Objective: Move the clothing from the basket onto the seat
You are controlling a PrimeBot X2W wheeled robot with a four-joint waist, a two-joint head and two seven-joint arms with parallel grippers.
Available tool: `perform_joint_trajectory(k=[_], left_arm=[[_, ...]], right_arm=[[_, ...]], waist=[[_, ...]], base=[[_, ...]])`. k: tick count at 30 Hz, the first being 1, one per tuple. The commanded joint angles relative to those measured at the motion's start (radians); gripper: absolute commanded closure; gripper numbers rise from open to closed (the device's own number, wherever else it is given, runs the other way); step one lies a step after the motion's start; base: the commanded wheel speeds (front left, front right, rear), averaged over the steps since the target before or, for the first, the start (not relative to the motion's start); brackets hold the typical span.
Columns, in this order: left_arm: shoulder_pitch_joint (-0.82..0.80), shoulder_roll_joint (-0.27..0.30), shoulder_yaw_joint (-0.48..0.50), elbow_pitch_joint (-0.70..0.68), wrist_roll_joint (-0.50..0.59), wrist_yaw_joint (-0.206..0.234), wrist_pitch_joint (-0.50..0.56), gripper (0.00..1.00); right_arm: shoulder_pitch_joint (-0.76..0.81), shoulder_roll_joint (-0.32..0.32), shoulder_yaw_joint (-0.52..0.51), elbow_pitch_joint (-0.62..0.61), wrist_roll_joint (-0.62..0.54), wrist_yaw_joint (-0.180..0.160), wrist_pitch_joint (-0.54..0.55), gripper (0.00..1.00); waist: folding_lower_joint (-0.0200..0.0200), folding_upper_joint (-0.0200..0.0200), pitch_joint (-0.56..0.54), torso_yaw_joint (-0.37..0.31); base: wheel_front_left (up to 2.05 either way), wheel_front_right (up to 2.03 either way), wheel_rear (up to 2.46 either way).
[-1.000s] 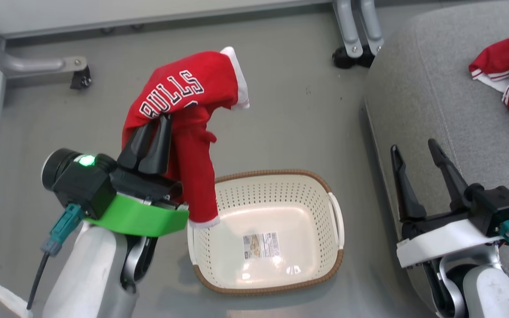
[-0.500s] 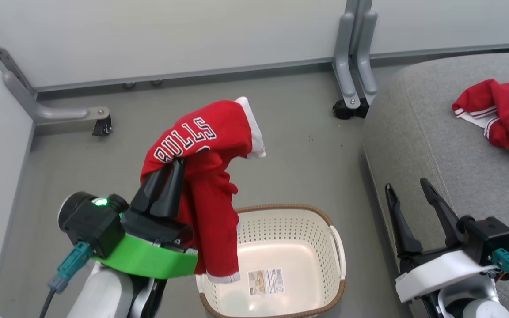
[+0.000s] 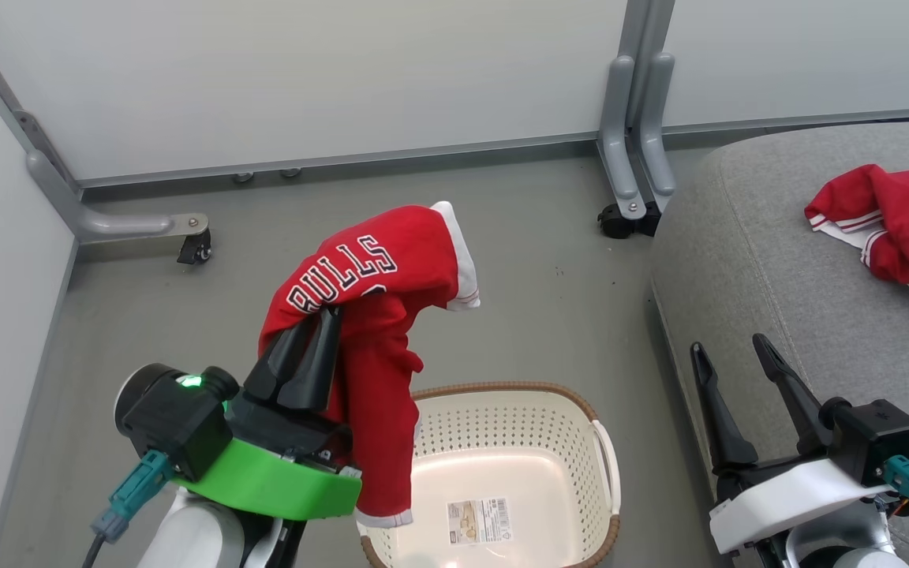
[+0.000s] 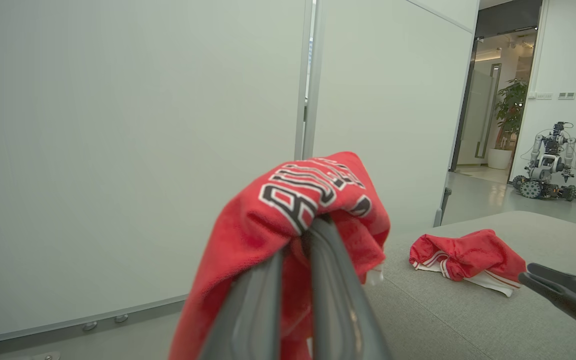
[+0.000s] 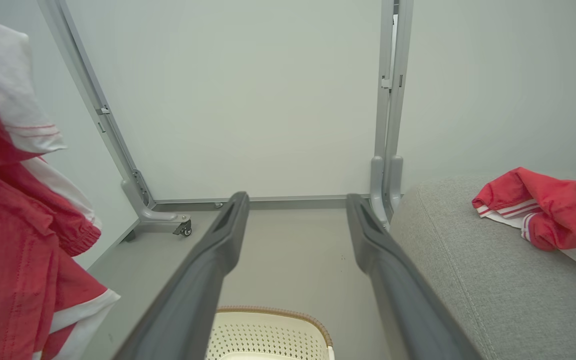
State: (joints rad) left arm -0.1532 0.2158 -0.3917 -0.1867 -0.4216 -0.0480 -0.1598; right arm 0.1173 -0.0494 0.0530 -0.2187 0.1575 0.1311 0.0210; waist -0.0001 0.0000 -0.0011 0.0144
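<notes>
My left claw (image 3: 314, 339), at the lower left of the head view, is pressed together on a fold of the jersey (image 3: 368, 268). The red cloth drapes over my fingertips with "BULLS" showing at a slant. Its white-trimmed hem hangs down across the basket's left rim, and I cannot tell whether the two touch. The basket (image 3: 502, 426) stands on the floor (image 3: 549, 260) at bottom centre, with a label (image 3: 478, 521) stuck to its bottom. At the lower right my right claw (image 3: 727, 345) is spread wide, its fingers lying over the near edge of the seat (image 3: 746, 260). The shorts (image 3: 904, 229) lie crumpled on the seat at the right edge of the frame, well apart from both claws.
</notes>
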Motion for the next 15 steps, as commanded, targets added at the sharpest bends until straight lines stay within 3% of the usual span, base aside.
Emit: perform_joint_trajectory(k=[1,9,15], left_arm=[[0.015,0.008,0.0,-0.004,-0.003,0.005,0.0,1.0],[0.011,0.007,-0.009,-0.009,-0.007,0.004,0.0,1.0],[-0.011,0.003,-0.021,-0.014,-0.007,-0.004,0.002,1.0]], right_arm=[[0.007,-0.002,0.001,-0.005,0.004,-0.001,0.002,0.0],[-0.015,-0.002,0.032,0.012,0.002,-0.001,0.01,0.0],[-0.065,-0.011,0.146,0.042,0.029,-0.001,0.036,0.0]], waist=[[0.0001,0.0,0.0,0.001],[0.0001,0.0,0.002,0.007],[0.0001,0.0,0.013,0.022]], base=[[0.0,0.0,0.0],[0.0,0.0,0.0],[0.0,0.0,0.0]])
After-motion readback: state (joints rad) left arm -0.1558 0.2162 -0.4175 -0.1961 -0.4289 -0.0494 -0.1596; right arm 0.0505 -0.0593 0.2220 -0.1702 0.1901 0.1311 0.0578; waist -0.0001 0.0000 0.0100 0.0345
